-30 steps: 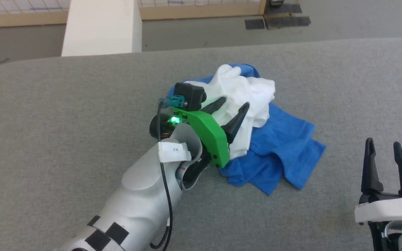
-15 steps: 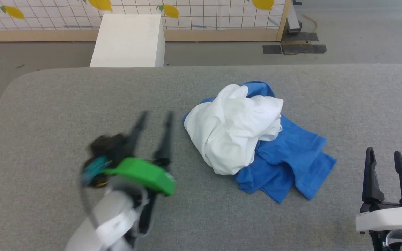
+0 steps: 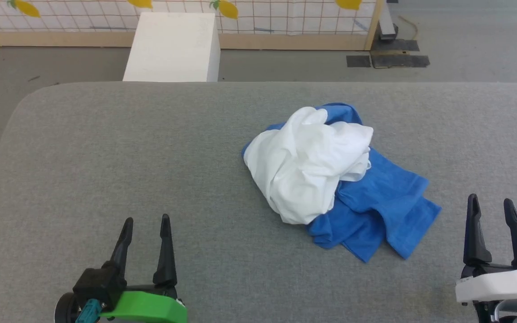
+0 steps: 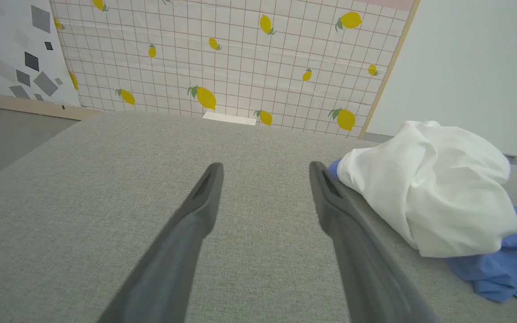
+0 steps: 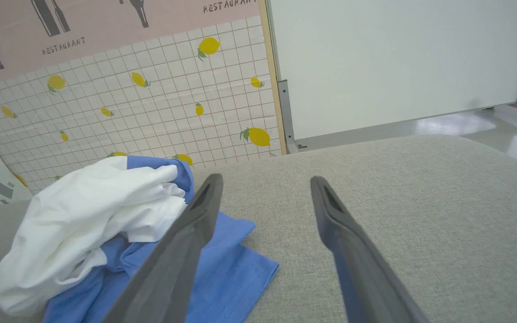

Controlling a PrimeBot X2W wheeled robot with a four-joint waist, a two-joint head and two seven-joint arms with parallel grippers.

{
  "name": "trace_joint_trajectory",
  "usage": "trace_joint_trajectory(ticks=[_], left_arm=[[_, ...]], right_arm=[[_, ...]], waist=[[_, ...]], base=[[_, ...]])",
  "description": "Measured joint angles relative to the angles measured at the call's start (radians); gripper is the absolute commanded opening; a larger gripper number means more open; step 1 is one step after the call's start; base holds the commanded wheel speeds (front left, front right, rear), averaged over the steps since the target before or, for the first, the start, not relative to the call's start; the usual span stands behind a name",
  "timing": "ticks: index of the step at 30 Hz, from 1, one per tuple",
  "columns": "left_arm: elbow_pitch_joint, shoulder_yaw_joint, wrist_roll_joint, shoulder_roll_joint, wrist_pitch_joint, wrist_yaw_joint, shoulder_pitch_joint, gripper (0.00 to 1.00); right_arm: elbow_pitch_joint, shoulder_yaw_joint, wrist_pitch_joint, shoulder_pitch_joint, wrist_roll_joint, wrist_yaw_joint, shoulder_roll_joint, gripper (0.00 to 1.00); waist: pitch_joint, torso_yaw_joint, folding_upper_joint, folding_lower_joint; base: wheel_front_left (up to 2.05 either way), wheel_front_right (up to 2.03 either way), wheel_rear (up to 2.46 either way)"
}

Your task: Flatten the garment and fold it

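The garment point(image 3: 317, 170) lies crumpled in a heap on the grey padded table point(image 3: 106, 148), right of centre, its white body bunched on top and blue sleeves spilling toward the front right. It also shows at the right of the left wrist view as the garment point(image 4: 433, 202) and at the left of the right wrist view as the garment point(image 5: 92, 224). My left gripper point(image 3: 146, 222) stands open near the front left edge, well clear of the cloth. My right gripper point(image 3: 492, 202) stands open at the front right, just right of the blue sleeve, holding nothing.
A white box point(image 3: 173, 47) stands on the floor beyond the table's far edge. Behind it runs a lemon-patterned tiled wall panel point(image 4: 240, 58) with a wooden frame. The table's rounded left corner point(image 3: 20, 103) drops to grey floor.
My left arm has pulled back from over the garment to the front left of the table, open and empty. The camera has tilted, shifting the whole picture. The right gripper has stayed put.
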Motion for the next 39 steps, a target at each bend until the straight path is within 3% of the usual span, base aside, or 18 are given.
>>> trace_joint_trajectory(ticks=[8, 11, 17, 23, 29, 34, 35, 36, 37, 39], left_arm=[[0.005, 0.051, 0.032, -0.048, 0.000, -0.078, -0.001, 1.00], [0.002, 0.054, 0.052, -0.055, 0.000, -0.091, -0.002, 1.00], [0.007, 0.052, 0.060, -0.060, 0.000, -0.108, -0.011, 1.00], [0.015, 0.024, 0.042, -0.061, 0.000, -0.108, -0.027, 1.00], [0.029, -0.008, 0.011, -0.062, 0.000, -0.106, -0.051, 1.00], [0.039, -0.023, -0.001, -0.063, 0.000, -0.104, -0.066, 1.00], [0.041, -0.024, -0.002, -0.063, 0.000, -0.103, -0.068, 1.00], [0.043, -0.024, -0.002, -0.063, 0.000, -0.103, -0.071, 1.00], [0.046, -0.026, -0.003, -0.063, 0.000, -0.103, -0.074, 1.00], [0.049, -0.028, -0.006, -0.063, 0.000, -0.101, -0.078, 1.00]], right_arm=[[0.021, 0.066, 0.027, -0.027, -0.020, 0.000, -0.002, 1.00], [0.024, 0.111, 0.158, -0.098, -0.030, 0.000, -0.039, 1.00], [0.023, 0.177, 0.489, -0.241, 0.043, 0.000, -0.224, 1.00], [0.067, 0.283, 0.833, -0.284, 0.133, 0.000, -0.345, 1.00], [0.110, 0.359, 0.984, -0.302, 0.185, 0.000, -0.420, 1.00], [0.154, 0.377, 0.988, -0.352, 0.189, 0.000, -0.438, 1.00], [0.164, 0.377, 0.983, -0.359, 0.183, 0.000, -0.438, 0.85], [0.174, 0.383, 0.981, -0.369, 0.172, 0.000, -0.439, 0.23], [0.183, 0.390, 0.983, -0.376, 0.163, 0.000, -0.441, 0.00], [0.191, 0.404, 0.999, -0.388, 0.164, 0.001, -0.446, 0.00]], waist=[[0.006, 0.032, 0.0000, 0.0000], [0.019, 0.040, 0.0000, 0.0000], [0.052, 0.059, 0.0000, 0.0000], [0.080, 0.089, 0.0000, 0.0000], [0.110, 0.129, 0.0000, 0.0000], [0.138, 0.166, 0.0000, 0.0000], [0.142, 0.172, 0.0000, 0.0000], [0.147, 0.178, 0.0000, 0.0000], [0.151, 0.184, 0.0000, 0.0000], [0.156, 0.192, 0.0000, 0.0000]], base=[[0.00, 0.00, 0.00], [0.00, 0.00, 0.00], [0.00, 0.00, 0.00], [0.00, 0.00, 0.00], [0.00, 0.00, 0.00], [0.00, 0.00, 0.00], [0.00, 0.00, 0.00], [0.00, 0.00, 0.00], [0.00, 0.00, 0.00], [0.00, 0.00, 0.00]])
